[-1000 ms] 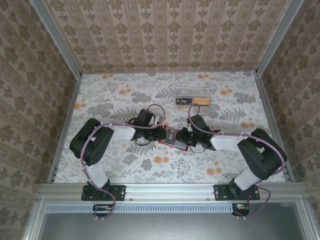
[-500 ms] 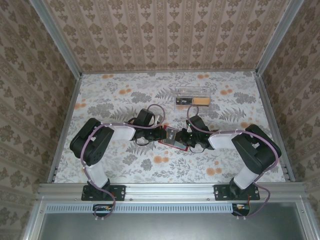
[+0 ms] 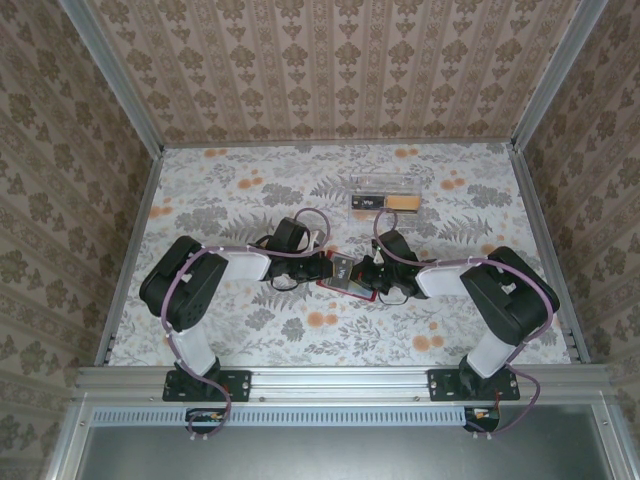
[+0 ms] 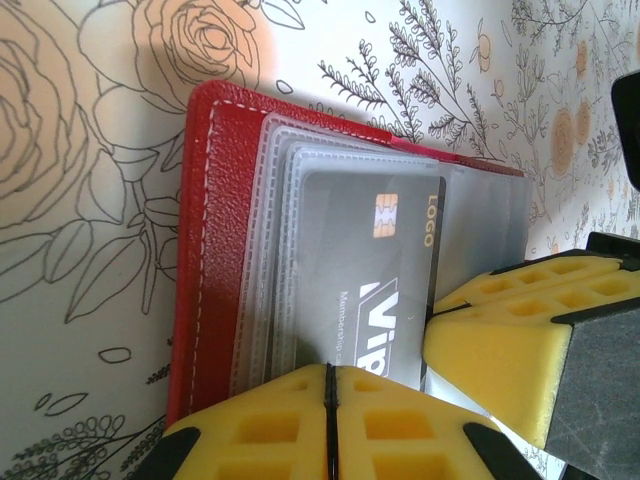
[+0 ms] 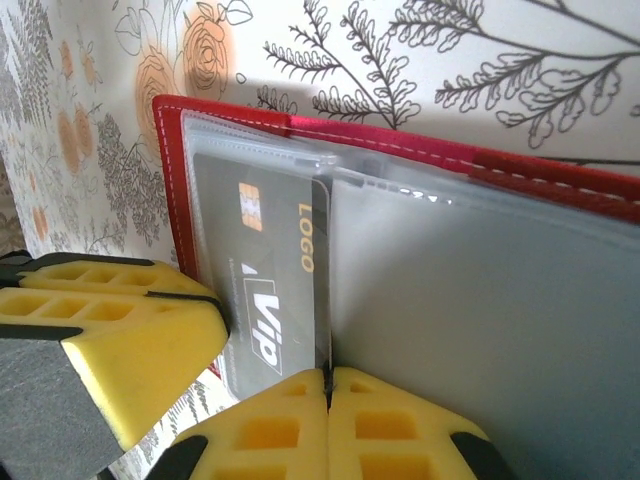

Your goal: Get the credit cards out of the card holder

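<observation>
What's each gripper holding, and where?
Left gripper: fingers shut on an edge of the card holder sleeves. Right gripper: fingers shut on the black card, one long edge; card or only sleeve, cannot tell.

From above and behind we look down on the whole table; both wrist cameras sit close, sharing the card holder.
</observation>
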`<control>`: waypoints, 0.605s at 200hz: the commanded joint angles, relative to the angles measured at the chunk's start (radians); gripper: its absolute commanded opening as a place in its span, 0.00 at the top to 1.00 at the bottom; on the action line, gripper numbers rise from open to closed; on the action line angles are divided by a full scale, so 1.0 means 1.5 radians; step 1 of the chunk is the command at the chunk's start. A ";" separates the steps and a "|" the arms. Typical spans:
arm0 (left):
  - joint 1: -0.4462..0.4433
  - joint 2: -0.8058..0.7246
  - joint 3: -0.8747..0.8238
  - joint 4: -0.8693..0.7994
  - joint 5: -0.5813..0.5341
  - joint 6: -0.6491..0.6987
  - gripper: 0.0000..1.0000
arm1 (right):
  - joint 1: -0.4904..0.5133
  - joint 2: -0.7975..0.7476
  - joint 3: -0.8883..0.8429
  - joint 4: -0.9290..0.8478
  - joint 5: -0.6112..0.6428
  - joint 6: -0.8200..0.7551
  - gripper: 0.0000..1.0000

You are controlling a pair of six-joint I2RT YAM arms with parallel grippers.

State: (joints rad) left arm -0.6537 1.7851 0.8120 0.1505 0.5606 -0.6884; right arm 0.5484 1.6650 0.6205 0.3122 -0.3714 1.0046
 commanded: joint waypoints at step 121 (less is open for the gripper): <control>0.024 0.001 -0.005 -0.051 -0.022 0.003 0.90 | -0.080 -0.113 -0.099 -0.017 -0.030 -0.015 1.00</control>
State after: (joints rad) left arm -0.6315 1.7851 0.8120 0.1417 0.5541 -0.6884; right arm 0.4511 1.5497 0.5079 0.3309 -0.3981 0.9993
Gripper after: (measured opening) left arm 0.098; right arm 0.067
